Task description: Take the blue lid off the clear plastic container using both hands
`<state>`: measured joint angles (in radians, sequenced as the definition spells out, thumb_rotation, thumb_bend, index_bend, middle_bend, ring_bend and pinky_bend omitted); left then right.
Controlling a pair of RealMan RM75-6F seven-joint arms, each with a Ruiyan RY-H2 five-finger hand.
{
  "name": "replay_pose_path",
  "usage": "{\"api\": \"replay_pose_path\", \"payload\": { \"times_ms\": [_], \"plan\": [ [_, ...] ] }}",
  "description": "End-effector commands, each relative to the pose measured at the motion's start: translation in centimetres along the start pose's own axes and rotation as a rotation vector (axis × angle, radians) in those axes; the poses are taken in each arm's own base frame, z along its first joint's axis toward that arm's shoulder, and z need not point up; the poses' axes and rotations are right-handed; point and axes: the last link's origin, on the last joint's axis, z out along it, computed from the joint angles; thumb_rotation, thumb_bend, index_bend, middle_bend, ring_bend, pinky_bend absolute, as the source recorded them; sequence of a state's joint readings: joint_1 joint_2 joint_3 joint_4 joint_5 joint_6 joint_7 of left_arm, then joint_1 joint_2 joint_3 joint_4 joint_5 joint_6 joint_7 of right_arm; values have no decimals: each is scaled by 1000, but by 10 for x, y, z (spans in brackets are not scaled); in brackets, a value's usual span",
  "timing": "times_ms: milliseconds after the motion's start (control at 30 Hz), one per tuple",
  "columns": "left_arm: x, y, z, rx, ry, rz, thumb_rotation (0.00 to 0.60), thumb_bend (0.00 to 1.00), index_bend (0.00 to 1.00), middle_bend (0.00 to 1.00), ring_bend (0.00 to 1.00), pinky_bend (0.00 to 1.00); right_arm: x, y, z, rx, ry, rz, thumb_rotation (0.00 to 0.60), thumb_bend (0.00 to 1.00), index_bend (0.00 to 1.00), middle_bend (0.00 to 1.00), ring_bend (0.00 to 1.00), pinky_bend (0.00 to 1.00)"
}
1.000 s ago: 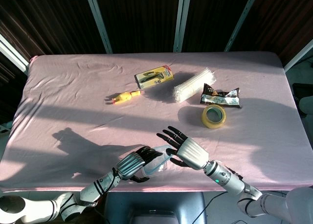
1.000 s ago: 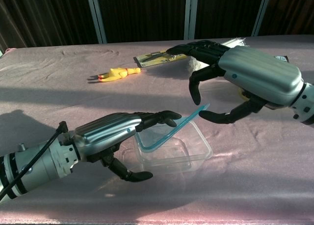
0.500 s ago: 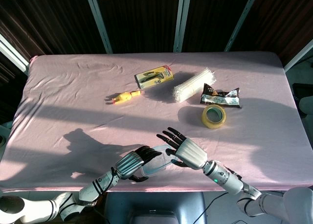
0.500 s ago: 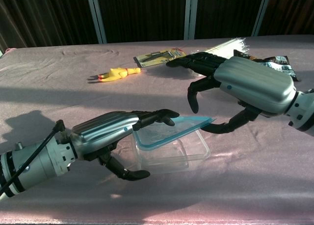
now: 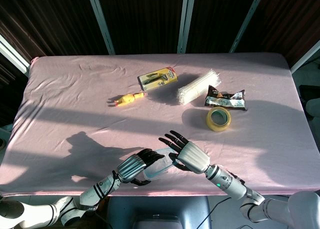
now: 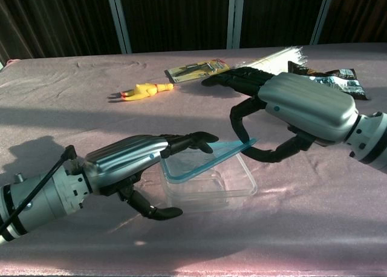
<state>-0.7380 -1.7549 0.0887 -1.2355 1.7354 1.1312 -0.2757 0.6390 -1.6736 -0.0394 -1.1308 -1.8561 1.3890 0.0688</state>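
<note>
The clear plastic container (image 6: 208, 189) sits near the table's front edge, also seen in the head view (image 5: 156, 170). Its blue lid (image 6: 202, 163) lies tilted on it, left edge down on the rim and right corner lifted. My left hand (image 6: 130, 162) grips the container's left end, with fingers over the top (image 6: 190, 141) and thumb low at the front corner. My right hand (image 6: 299, 104) reaches in from the right and pinches the lid's raised corner between a curled finger and the thumb (image 6: 272, 155). The head view shows the left hand (image 5: 134, 167) and right hand (image 5: 188, 155) flanking the lid (image 5: 162, 158).
Further back on the pink cloth (image 5: 65, 104) lie a yellow rubber chicken (image 5: 127, 98), a packaged tool (image 5: 157, 78), a bundle of clear sticks (image 5: 197, 87), a dark snack packet (image 5: 225, 100) and a tape roll (image 5: 218, 118). The table's front edge runs just under both hands.
The lid's raised right corner sits lower than a second ago, after lying almost flat in between. My right hand has shifted slightly left, fingers curled closer over the corner. The left hand has barely moved.
</note>
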Motion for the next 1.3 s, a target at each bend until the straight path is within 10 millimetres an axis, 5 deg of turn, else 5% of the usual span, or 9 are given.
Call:
{"api": "replay_pose_path", "payload": {
  "times_ms": [33,233,600,867,1167,1300],
  "plan": [
    [1,1,0,-14,13,-6,600,275,0,203,123,155,3,0,0,0,14,-5,600,651,778,181,35,70],
    [3,0,-1,-38,41,-44,600,274,0,0,0,1,13,2,0,-4,55,-6,600,654,782,185,35,74],
    [17,-7,-1,-71,117,-70,600,275,0,0,0,0,39,12,-4,-26,110,-37,600,654,783,185,35,76],
    [32,-18,-9,-48,165,-34,600,276,0,0,0,0,50,42,-18,-101,96,-163,600,654,783,185,36,76],
    [48,-41,-29,38,198,6,600,286,0,0,0,0,25,81,-30,-238,-41,-224,600,654,770,185,36,77],
    [50,-50,-34,77,203,3,600,291,0,0,0,0,5,85,-26,-267,-100,-204,600,653,626,185,36,78]
  ]
}}
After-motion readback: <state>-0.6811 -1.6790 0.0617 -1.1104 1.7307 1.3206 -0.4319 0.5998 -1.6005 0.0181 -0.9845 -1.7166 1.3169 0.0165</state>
